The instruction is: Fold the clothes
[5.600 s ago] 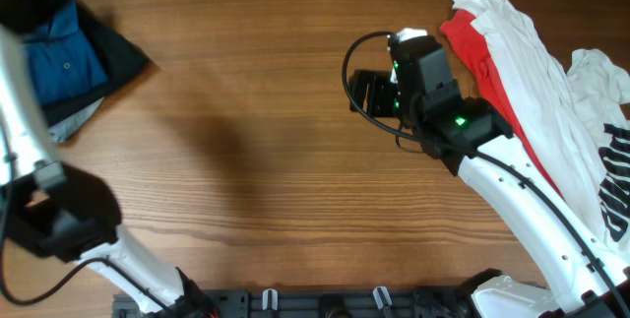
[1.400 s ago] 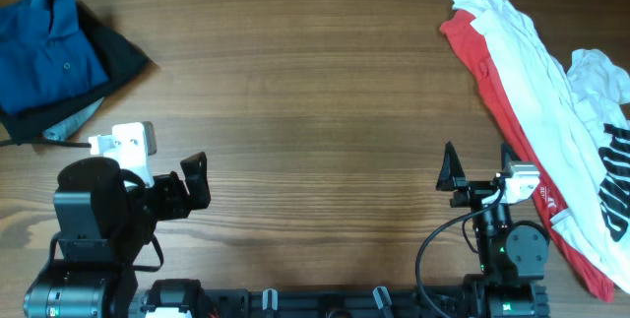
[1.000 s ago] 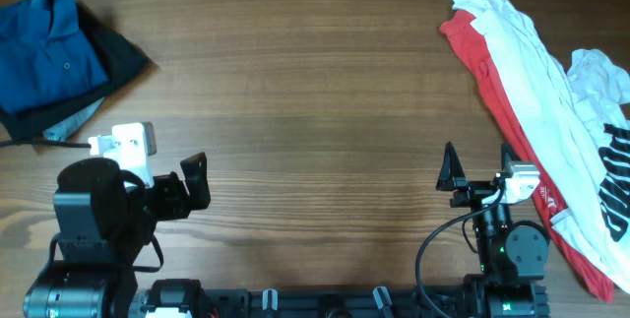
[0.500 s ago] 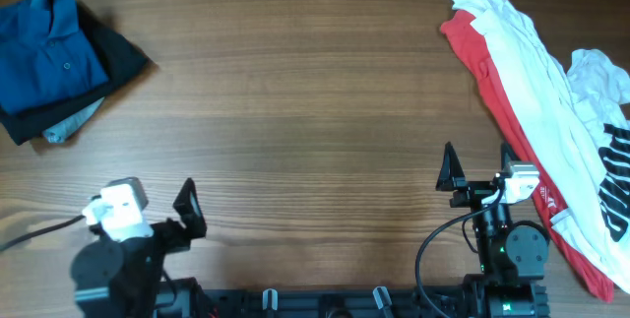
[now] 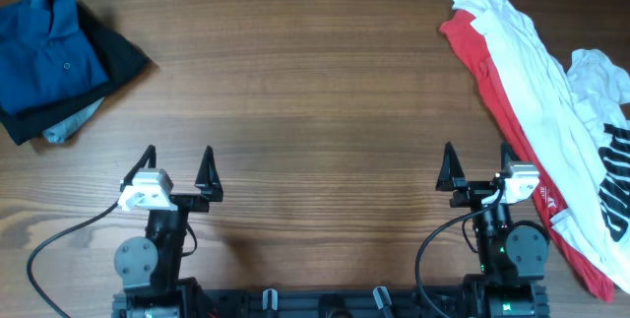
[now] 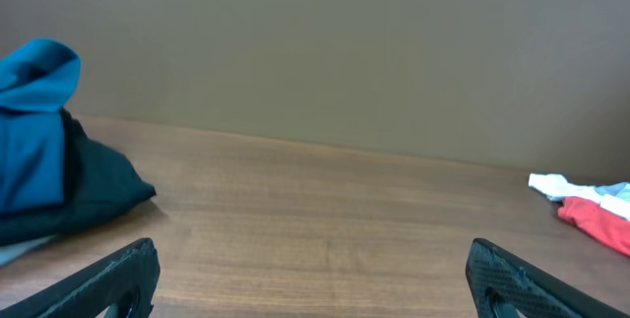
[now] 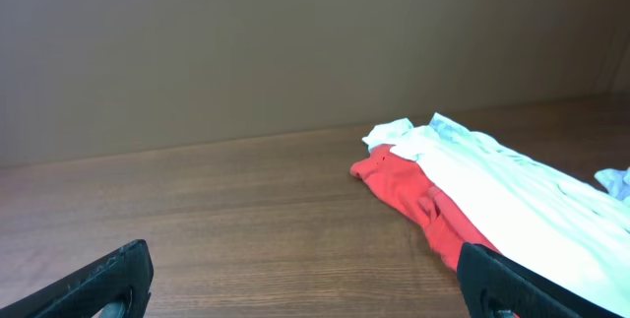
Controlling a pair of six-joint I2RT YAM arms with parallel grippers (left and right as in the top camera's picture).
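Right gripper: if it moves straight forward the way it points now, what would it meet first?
The right gripper would most likely meet the grey wall behind the table first, passing above the clothes; depth is unclear.

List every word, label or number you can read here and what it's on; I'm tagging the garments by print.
Nothing reads clearly.
Black lettering on the white T-shirt: cut off by the frame edge, unreadable.
Small pale mark on the red T-shirt: too small to read.
On the blue polo shirt: no text visible.
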